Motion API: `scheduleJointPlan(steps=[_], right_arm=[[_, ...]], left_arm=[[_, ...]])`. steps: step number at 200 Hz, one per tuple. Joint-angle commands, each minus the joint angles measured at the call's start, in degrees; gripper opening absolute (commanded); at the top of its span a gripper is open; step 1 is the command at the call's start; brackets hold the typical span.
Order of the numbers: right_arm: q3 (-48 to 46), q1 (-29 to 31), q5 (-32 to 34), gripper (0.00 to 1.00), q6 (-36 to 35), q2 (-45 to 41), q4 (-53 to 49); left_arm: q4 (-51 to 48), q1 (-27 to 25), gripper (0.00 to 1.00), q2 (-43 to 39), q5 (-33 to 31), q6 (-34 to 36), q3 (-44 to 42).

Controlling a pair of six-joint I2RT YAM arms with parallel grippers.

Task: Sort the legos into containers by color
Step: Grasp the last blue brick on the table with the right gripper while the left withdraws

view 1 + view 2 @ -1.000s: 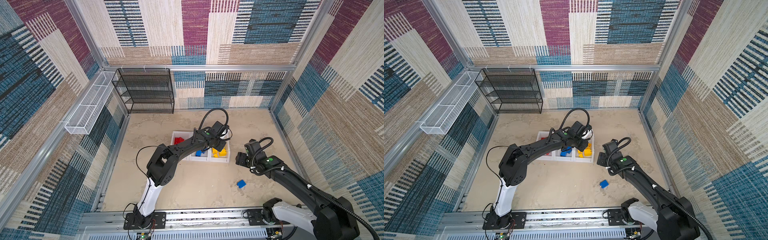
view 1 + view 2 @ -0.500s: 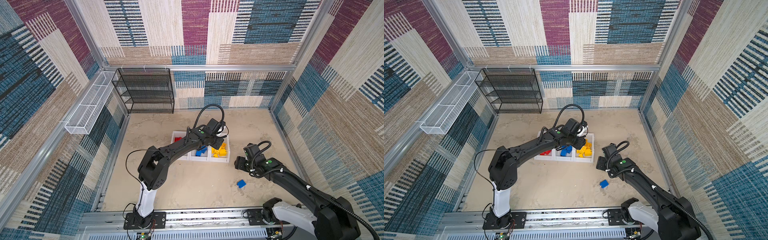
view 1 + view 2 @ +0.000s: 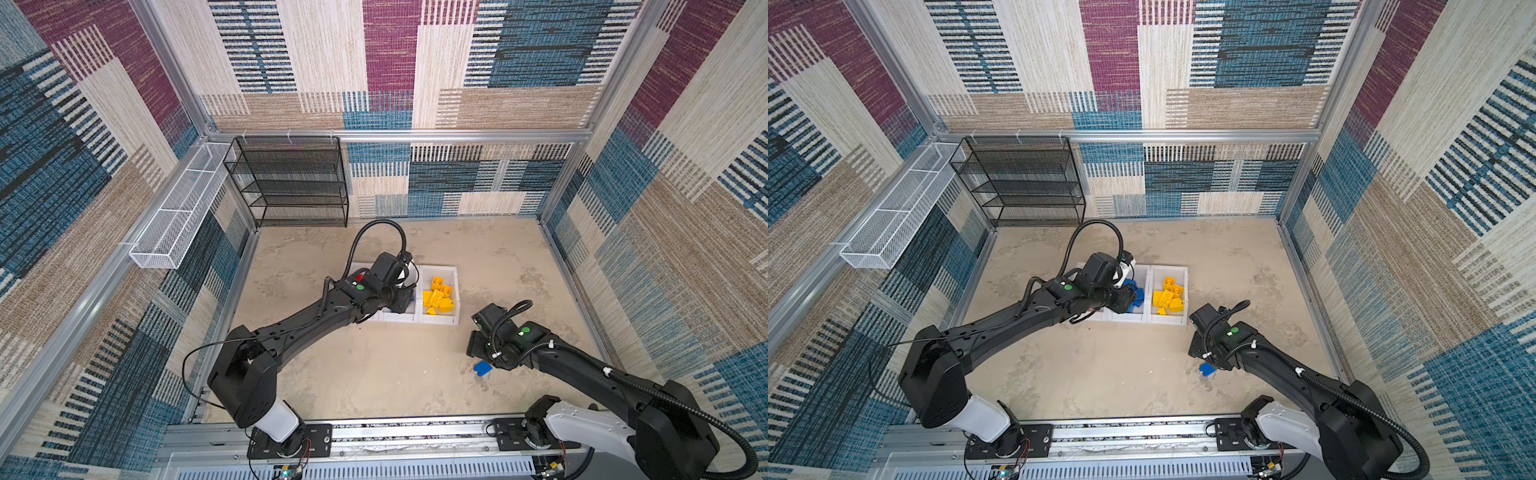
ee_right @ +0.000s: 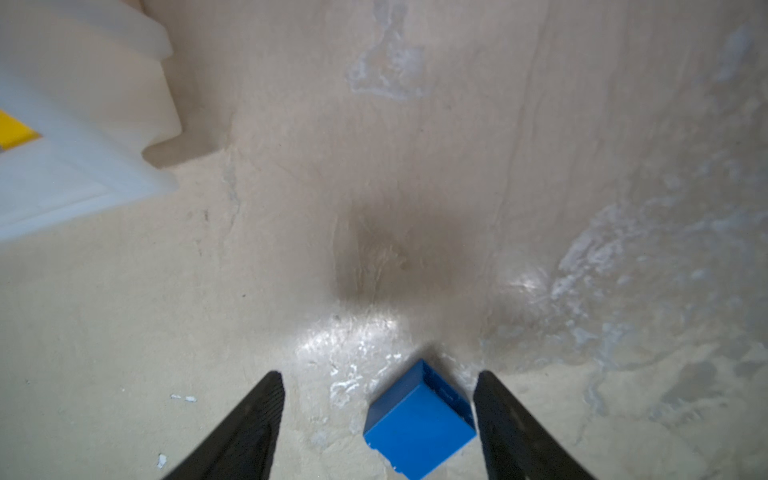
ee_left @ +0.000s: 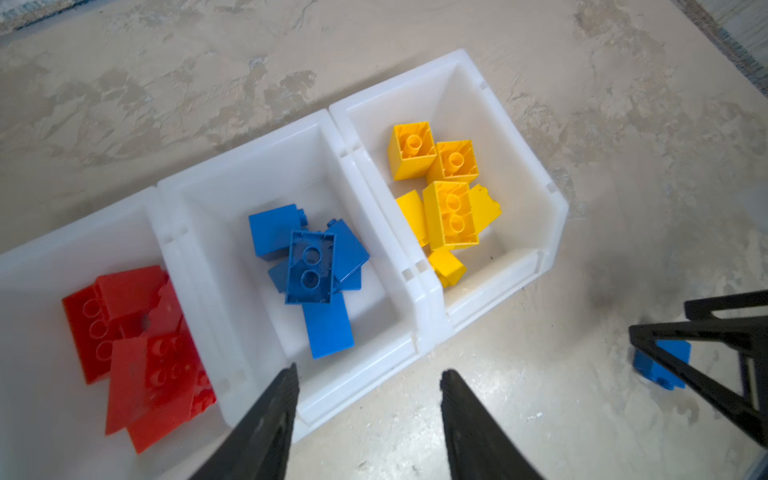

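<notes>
- The beige mottled desk (image 3: 374, 374) carries everything I am working with.
- A black mesh shelf rack (image 3: 291, 183) stands in the desk's far left corner.
- A long white wire basket (image 3: 178, 216) hangs on the left wall, above the desk's left edge.
- Three joined white open-top plastic bins (image 5: 257, 174) sit in a row near the middle of the desk.
- My left tool (image 5: 370, 370) hovers over the front rim of the middle bin. Its fingers are spread and there is nothing between them.
- My right tool (image 4: 379, 375) is low over the desk toward the front right corner. Its fingers are spread on either side of a lone blue plastic brick (image 4: 419, 419) and are not pinching it.
- The red studded plastic bricks (image 5: 137, 345) lie heaped in the bin nearest the desk's left edge.
- The blue studded bricks (image 5: 309, 266) are piled in the middle bin, with one upside down on top.
- The yellow studded bricks (image 5: 449, 208) fill the bin nearest the desk's right edge, several of them hollow side up.
- The lone blue plastic brick rests on the bare desk outside the bins, between them and the front right corner. It sits closer to one finger, and I cannot tell whether it touches.
</notes>
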Motion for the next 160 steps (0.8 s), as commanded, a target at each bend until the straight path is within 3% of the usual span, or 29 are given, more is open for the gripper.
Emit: scheduleJointPlan(steps=[1, 78, 160], right_arm=[[-0.5, 0.8, 0.8, 0.75, 5.8, 0.0, -3.4], [-1.4, 4.6, 0.2, 0.69, 14.0, 1.9, -2.9], [-2.3, 4.6, 0.3, 0.38, 14.0, 2.8, 0.4]], left_arm=[[3.1, 0.7, 0.58, -2.7, -0.3, -2.2, -3.1], [2.8, 4.2, 0.58, -8.4, 1.2, -0.5, -9.3], [2.8, 6.1, 0.58, -12.8, 1.3, -1.4, -13.4]])
